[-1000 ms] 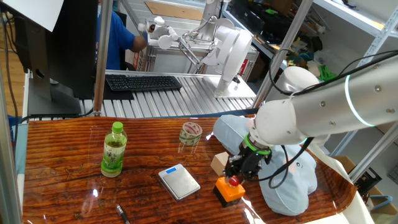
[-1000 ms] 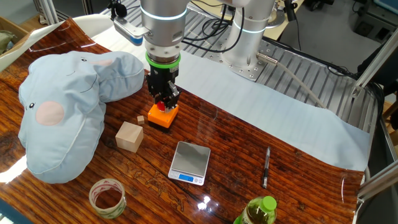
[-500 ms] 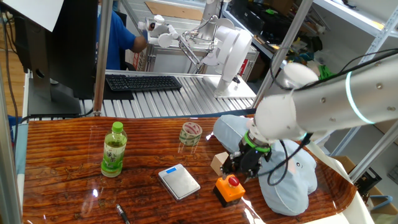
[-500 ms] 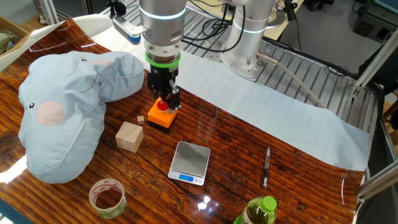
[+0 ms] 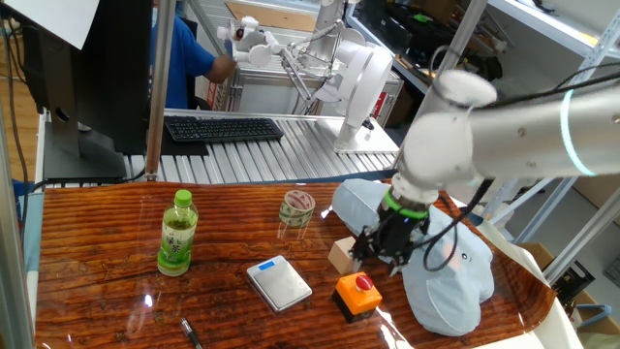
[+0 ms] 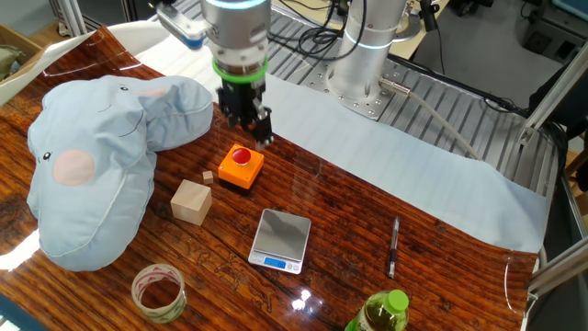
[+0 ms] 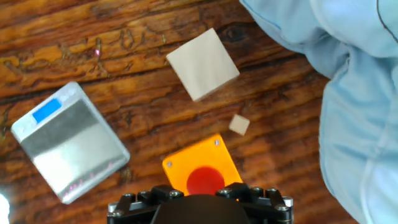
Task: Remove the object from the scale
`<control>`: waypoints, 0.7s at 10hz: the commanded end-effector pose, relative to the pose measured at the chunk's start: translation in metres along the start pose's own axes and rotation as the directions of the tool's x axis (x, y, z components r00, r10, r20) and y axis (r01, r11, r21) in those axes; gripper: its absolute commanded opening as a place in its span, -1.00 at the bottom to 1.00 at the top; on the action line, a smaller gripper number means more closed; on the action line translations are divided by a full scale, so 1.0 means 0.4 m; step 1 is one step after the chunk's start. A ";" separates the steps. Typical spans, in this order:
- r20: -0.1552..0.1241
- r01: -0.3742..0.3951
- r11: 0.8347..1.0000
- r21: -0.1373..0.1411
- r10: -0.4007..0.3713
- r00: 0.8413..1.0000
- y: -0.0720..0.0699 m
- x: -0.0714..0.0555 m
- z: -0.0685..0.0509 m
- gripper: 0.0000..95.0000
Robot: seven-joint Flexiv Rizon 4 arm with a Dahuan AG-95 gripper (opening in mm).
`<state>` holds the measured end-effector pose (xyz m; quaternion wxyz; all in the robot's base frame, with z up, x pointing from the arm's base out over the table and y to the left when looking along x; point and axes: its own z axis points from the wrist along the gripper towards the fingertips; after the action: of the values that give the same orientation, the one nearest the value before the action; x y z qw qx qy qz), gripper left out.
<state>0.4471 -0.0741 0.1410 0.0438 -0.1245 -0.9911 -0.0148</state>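
The orange box with the red button [image 5: 356,294] stands on the wooden table, apart from the scale. It also shows in the other fixed view [image 6: 242,166] and low in the hand view [image 7: 202,171]. The silver-grey scale [image 5: 278,281] lies bare to its side, blue display at one edge [image 6: 280,239], and at left in the hand view [image 7: 68,143]. My gripper [image 6: 253,129] hangs just above the box, open and empty, clear of the button [image 5: 378,260]. Its fingertips are hidden in the hand view.
A tan wooden cube [image 6: 191,201] and a small wooden bit [image 6: 209,176] lie beside the box. A big light-blue plush [image 6: 83,165] fills one side. A tape roll [image 6: 158,290], a green bottle [image 5: 177,233] and a pen [image 6: 393,246] lie farther off.
My gripper has opened wider above the orange box and risen straight up from it. The box stays on the table beside the scale.
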 end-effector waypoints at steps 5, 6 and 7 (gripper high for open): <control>-0.134 -0.131 0.990 0.052 0.137 0.982 -0.070 0.103 -0.147 -1.00; -0.169 -0.161 0.985 0.065 0.170 0.971 -0.090 0.130 -0.171 -1.00; -0.182 -0.179 0.981 0.073 0.190 0.965 -0.091 0.135 -0.174 -1.00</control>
<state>0.3932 -0.0964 0.2107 0.1289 -0.2034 -0.9706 0.0039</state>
